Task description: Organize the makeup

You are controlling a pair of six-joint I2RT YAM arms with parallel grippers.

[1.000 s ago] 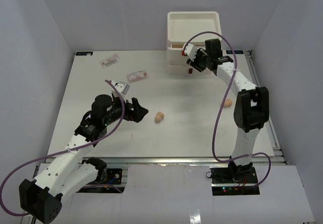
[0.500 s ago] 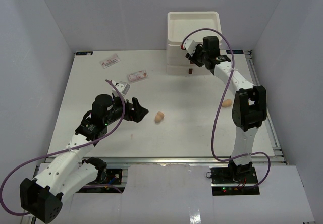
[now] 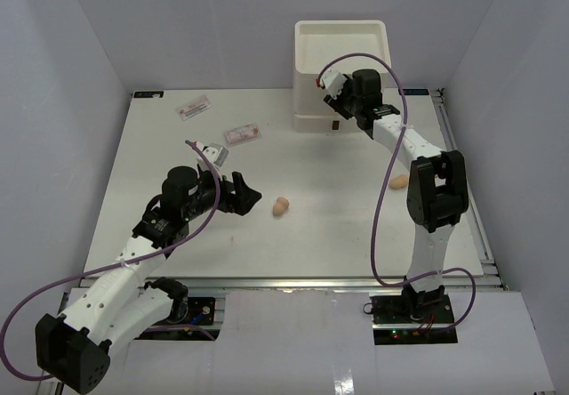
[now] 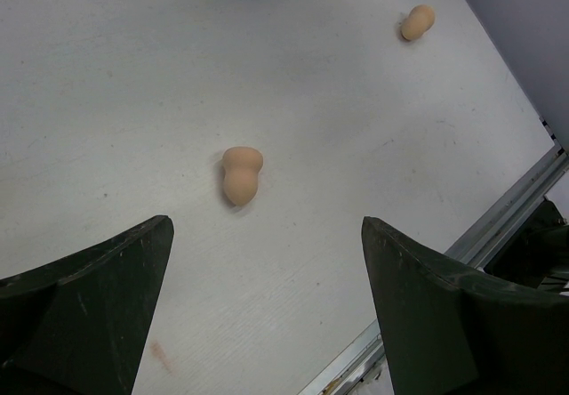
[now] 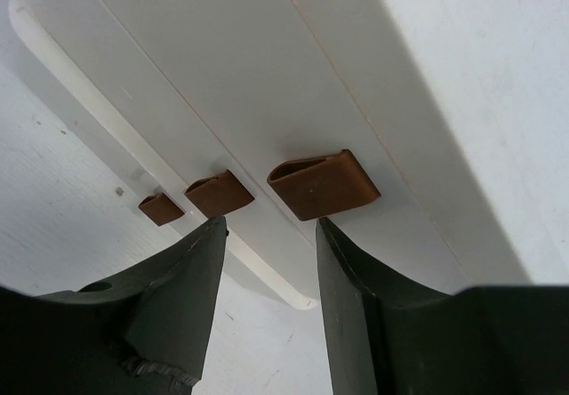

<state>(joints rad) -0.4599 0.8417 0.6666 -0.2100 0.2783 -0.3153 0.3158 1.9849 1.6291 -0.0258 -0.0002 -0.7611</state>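
A peach egg-shaped sponge (image 3: 281,205) (image 4: 241,173) lies on the white table just ahead of my left gripper (image 3: 250,197) (image 4: 265,228), which is open and empty. A second sponge (image 3: 400,181) (image 4: 417,22) lies by the right arm. Two flat pink packets (image 3: 193,106) (image 3: 242,133) lie at the back left. My right gripper (image 3: 330,93) (image 5: 269,235) is up against the front of the white drawer box (image 3: 340,57), its jaws apart just below the nearest brown handle (image 5: 323,184), holding nothing.
The drawer box has two more brown handles (image 5: 219,193) (image 5: 161,208) in a row. The table's metal front edge (image 4: 498,226) runs close to the left gripper. Grey walls enclose the table on three sides.
My right gripper has moved up and left against the box front, a drawer that stuck out now sits flush, and its jaws have spread wider. The left arm has not moved.
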